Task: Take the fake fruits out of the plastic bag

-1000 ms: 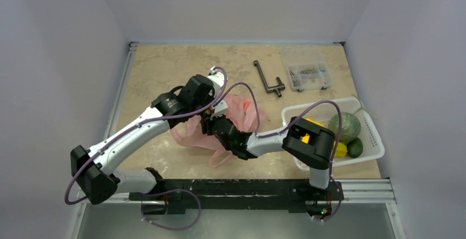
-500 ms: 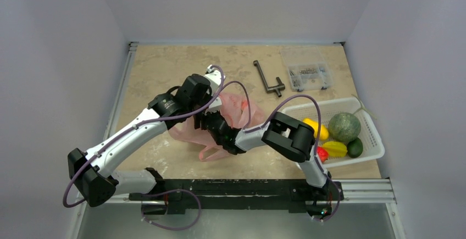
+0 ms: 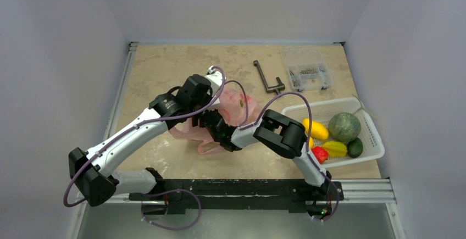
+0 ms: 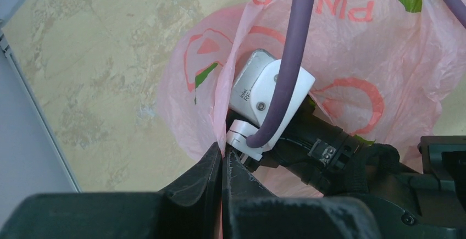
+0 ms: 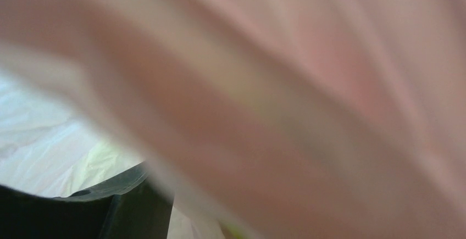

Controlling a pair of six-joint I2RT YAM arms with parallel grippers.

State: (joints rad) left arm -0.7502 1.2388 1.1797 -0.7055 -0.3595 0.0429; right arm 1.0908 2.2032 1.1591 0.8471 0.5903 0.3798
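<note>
Your left gripper (image 4: 221,165) is pinched fully shut on a fold of the plastic bag (image 3: 237,106), which lies mid-table. Your right gripper (image 3: 213,122) is pushed into the bag. Pink film blurs its camera, so you can't tell how wide it stands or whether it holds anything. The melon (image 3: 344,127) sits in the white basket (image 3: 376,140) by the right edge. Bare table lies left of the bag and behind it.

Left jaws clamped, right arm (image 3: 244,135) outstretched
</note>
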